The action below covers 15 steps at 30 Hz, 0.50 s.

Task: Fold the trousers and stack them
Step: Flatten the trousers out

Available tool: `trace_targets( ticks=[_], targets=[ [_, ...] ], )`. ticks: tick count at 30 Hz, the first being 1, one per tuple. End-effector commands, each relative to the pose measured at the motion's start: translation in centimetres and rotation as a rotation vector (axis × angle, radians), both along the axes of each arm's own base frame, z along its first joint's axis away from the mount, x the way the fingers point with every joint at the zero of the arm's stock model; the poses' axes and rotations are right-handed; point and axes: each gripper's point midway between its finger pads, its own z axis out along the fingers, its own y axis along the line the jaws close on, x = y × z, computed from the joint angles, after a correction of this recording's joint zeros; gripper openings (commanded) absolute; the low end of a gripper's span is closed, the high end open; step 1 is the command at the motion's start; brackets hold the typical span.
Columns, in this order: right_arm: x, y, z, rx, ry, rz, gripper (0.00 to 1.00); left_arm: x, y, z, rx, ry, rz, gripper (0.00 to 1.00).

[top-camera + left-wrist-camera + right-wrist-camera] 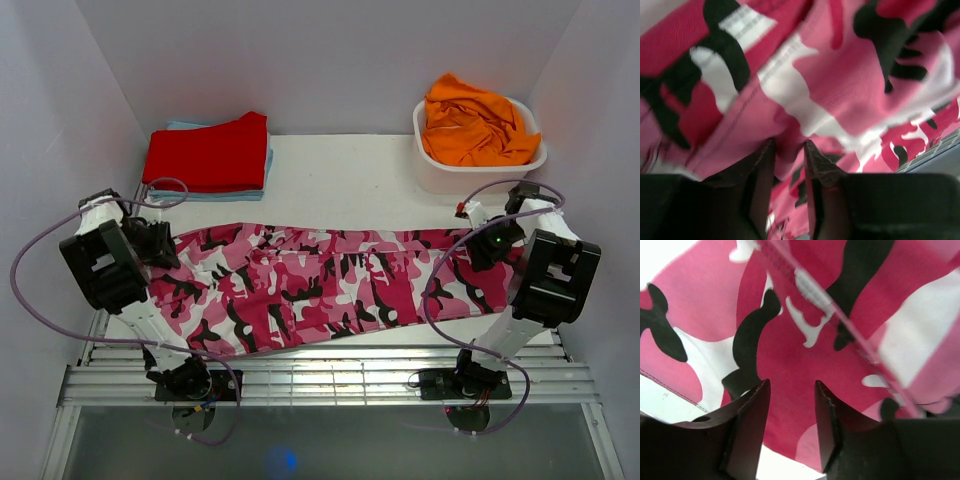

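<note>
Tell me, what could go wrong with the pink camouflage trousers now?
1. A fold of the pink, white and black camouflage fabric trousers seems to sit at the tips of the left gripper; lifting away could drag it.
2. The right arm's purple cable loops over the cloth and could snag it.
3. The trousers reach the near edge of the white table, so a tug might slide them off.

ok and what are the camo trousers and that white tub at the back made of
The trousers look like woven cotton-type twill, matte: the left wrist view shows a fine ribbed weave and stitched seams. The tub is probably moulded plastic, smooth and faintly glossy, with a rounded rim.
</note>
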Motion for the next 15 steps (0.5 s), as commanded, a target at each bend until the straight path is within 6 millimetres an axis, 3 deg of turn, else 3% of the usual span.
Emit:
trace_targets(
  ticks=[1, 6, 8, 9, 15],
  targets=[
    [-1.7, -1.2, -1.3, -0.076, 0.033, -0.018, 0.45, 2.2, -0.4, -2.2, -0.052, -0.010, 0.071, 0.38],
    [-8.0, -0.6, -3.8, -0.121, 0.136, 0.066, 0.37, 6.3, 0.4, -5.1, -0.027, -0.008, 0.059, 0.21],
    [-9.6, -0.7, -3.9, -0.150, 0.143, 0.100, 0.33, 7.8, 0.4, -5.1, -0.018, -0.033, 0.040, 0.18],
    [-11.5, -0.3, -4.7, -0.145, 0.184, 0.116, 0.32, 9.1, 1.0, -4.5, 0.004, -0.067, 0.034, 0.17],
    [-17.0, 0.9, -4.8, -0.130, 0.277, 0.256, 0.25, 12.3, 2.5, -3.6, 0.096, -0.146, -0.030, 0.17]
  ],
)
